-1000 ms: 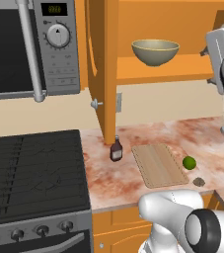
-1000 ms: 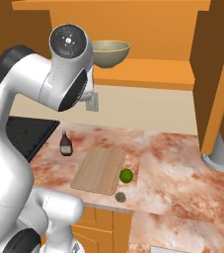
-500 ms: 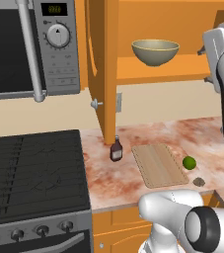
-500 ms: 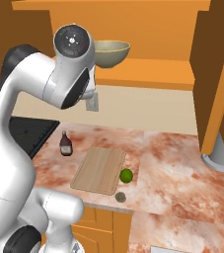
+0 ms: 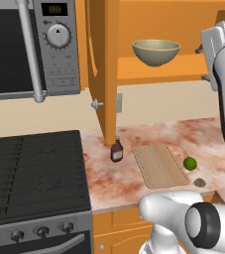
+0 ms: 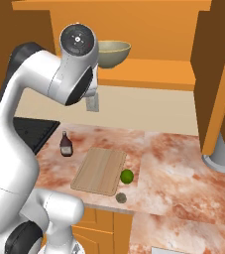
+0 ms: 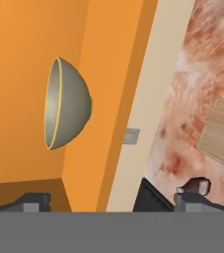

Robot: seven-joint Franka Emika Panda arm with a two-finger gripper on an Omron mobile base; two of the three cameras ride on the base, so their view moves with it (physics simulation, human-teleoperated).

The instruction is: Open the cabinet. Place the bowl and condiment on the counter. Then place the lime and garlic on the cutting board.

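Cabinet (image 5: 104, 74) open, bottle (image 5: 116, 150) on worktop (image 5: 173, 131). Bowl (image 5: 156, 52) still on shelf. Lime (image 5: 190, 163), garlic (image 5: 199, 182) off board (image 5: 158, 165), right of it near the front edge. Hand (image 7: 111, 200) wide open, empty.

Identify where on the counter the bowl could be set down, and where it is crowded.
Free: the counter right of the lime, toward the open cabinet door, and the strip behind the cutting board. Crowded: the left part of the counter, where the condiment, board, lime and garlic sit together.

A rendered home kitchen; microwave (image 5: 32, 47) over black stove (image 5: 34, 173); orange cabinet (image 5: 104, 69); marbled counter (image 6: 173, 163)
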